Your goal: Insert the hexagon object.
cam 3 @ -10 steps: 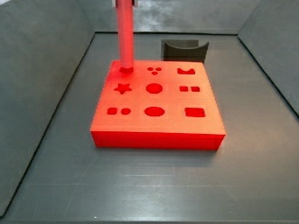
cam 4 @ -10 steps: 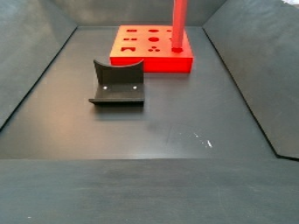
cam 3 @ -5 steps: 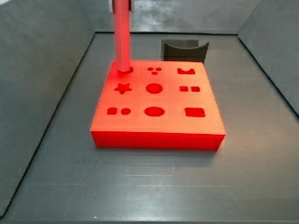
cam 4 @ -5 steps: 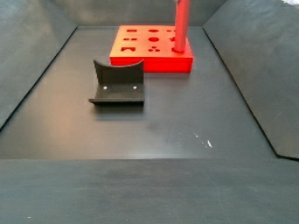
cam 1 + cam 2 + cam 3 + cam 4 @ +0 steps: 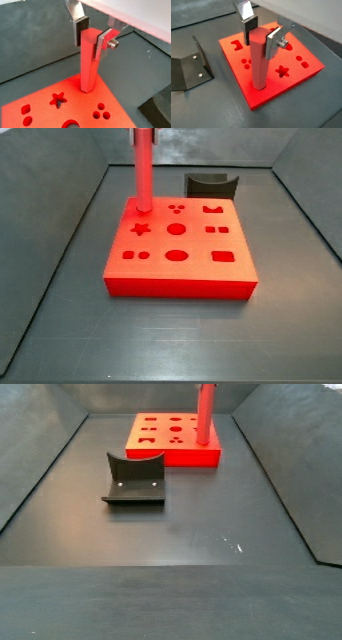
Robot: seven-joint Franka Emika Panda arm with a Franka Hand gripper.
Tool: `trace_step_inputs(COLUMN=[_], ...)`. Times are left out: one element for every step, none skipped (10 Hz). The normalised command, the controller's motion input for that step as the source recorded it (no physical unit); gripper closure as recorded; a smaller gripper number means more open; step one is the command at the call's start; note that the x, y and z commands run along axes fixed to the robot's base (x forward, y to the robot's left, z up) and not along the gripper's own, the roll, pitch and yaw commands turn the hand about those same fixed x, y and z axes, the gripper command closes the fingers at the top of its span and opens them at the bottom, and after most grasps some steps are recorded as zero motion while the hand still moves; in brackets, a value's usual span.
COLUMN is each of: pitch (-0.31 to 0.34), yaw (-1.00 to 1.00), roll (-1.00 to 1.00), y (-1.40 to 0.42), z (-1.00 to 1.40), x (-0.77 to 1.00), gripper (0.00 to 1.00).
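Fixture (image 5: 134, 481) left on desk (image 5: 174, 524), unmoved. Block (image 5: 179, 240) unchanged. Peg (image 5: 89, 60) upright, lower end at block's corner hole, seemingly a touch lower than before; depth unclear. Hand (image 5: 92, 36) clamped on peg's upper part in both wrist views.

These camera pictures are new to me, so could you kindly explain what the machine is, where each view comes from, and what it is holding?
It is a robot arm ending in a gripper with two flat silver fingers carrying dark pads. Two cameras ride on its wrist and look down past the fingers; two more are fixed beside the workspace. The gripper is shut on the hexagon object, a long red bar held upright. Its lower end meets the red block, a flat slab with shape-holes, at a corner near the star cut-out. In both side views the bar rises out of frame, so the gripper is mostly unseen there. The dark L-shaped fixture stands apart on the floor.
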Motion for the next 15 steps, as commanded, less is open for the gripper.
trace_step_inputs(pitch=[-0.020,0.000,0.000,-0.009,-0.120,-0.139,-0.160,-0.176,-0.234,-0.280,-0.323,-0.349,-0.383,-0.374,-0.116], yaw=[0.03,0.03,0.00,0.00,0.00,0.00,0.00,0.00,0.00,0.01,0.05,0.04,0.05,0.04,0.00], roll=[0.06,0.11,0.12,0.18,0.22,0.23,0.22,0.20,0.10,0.00,-0.02,-0.01,-0.01,0.00,0.08], y=[0.00,-0.01,-0.02,-0.14,-0.18,-0.18,-0.16,-0.14,-0.05,0.00,0.00,0.00,0.00,0.00,0.00], z=[-0.13,-0.06,-0.02,-0.21,-0.31,-0.33,-0.37,-0.42,-0.64,-0.68,-0.60,-0.55,-0.50,-0.52,-0.34], x=[0.00,-0.01,0.00,0.00,0.00,0.00,0.00,0.00,0.00,0.00,-0.03,-0.11,-0.27,-0.28,-0.05], gripper=[1.00,1.00,1.00,1.00,1.00,1.00,1.00,1.00,1.00,1.00,1.00,1.00,1.00,1.00,1.00])
